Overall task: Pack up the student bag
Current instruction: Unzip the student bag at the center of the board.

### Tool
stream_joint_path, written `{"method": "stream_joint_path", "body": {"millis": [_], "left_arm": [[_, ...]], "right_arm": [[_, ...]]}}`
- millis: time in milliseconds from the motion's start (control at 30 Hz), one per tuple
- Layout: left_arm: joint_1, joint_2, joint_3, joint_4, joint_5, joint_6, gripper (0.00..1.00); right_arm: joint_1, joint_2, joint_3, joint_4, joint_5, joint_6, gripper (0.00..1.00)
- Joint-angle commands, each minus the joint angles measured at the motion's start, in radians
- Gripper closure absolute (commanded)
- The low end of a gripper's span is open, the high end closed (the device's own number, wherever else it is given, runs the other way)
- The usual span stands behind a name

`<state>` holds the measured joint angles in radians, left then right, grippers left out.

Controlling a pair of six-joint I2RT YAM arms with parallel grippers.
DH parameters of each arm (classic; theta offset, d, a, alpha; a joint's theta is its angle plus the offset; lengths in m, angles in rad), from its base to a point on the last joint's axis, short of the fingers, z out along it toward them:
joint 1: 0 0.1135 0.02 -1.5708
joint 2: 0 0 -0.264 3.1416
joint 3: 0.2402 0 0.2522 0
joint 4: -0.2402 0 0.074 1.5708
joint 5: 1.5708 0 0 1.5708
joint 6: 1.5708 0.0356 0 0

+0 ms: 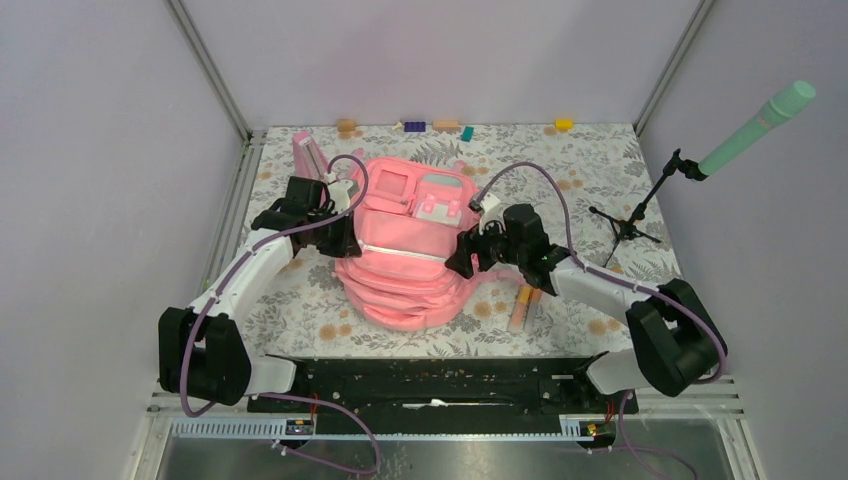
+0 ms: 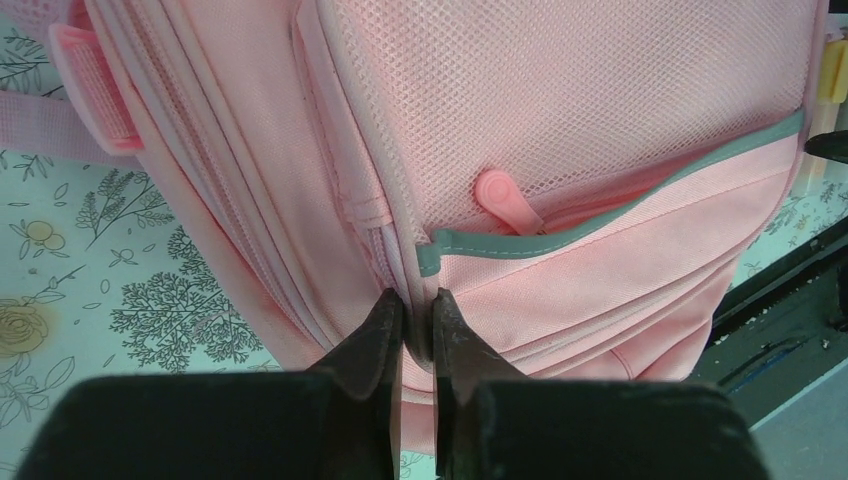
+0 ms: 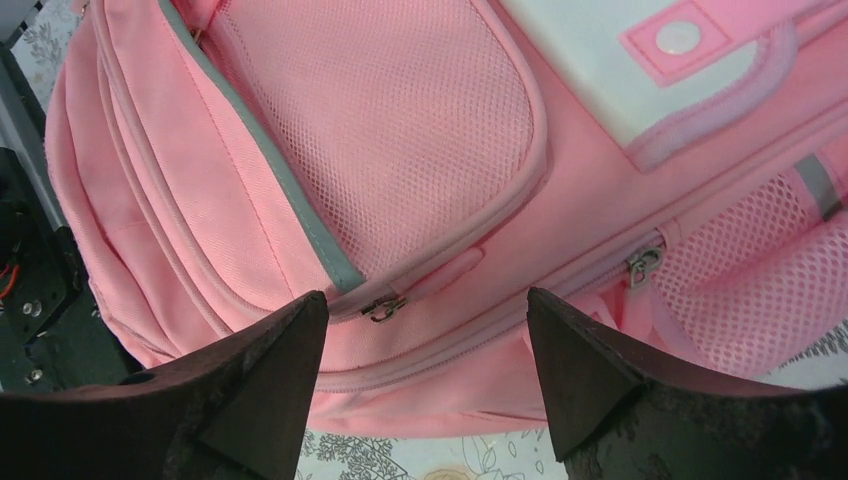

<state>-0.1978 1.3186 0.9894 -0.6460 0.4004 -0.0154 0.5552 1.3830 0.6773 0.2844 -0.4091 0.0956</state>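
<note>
The student bag (image 1: 405, 275), a large pink backpack with mesh pockets and grey trim, lies in the middle of the floral table. My left gripper (image 1: 345, 240) is at the bag's left side. In the left wrist view it (image 2: 418, 300) is shut on a seam fold of the bag (image 2: 600, 100), just below a grey trim end and a pink zip tab (image 2: 498, 193). My right gripper (image 1: 462, 262) is at the bag's right side. In the right wrist view it (image 3: 427, 305) is open and empty over the bag (image 3: 400, 120), with a metal zip pull (image 3: 383, 308) between the fingers.
Two peach tubes (image 1: 522, 305) lie right of the bag. A small pink triangular stand (image 1: 308, 152) is at the back left. Small blocks (image 1: 414, 126) line the far edge. A microphone stand (image 1: 630, 215) stands at the right. The black base rail (image 1: 440, 375) runs along the front.
</note>
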Motion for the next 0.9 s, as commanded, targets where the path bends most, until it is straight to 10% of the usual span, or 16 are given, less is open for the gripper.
{"method": "stream_joint_path", "body": {"millis": [0,367,867], "left_arm": [[0.006,-0.033,0.023,-0.009,-0.037,0.032,1.00],[0.011,-0.041,0.017,-0.004,-0.063,0.019,1.00],[0.017,-0.042,0.020,-0.005,-0.122,0.018,1.00]], "right_arm": [[-0.003,0.064,0.086,0.081,-0.041,0.008,0.19],[-0.003,0.169,0.150,0.085,-0.175,0.060,0.19],[0.008,-0.076,-0.007,-0.134,-0.299,0.049,0.29]]}}
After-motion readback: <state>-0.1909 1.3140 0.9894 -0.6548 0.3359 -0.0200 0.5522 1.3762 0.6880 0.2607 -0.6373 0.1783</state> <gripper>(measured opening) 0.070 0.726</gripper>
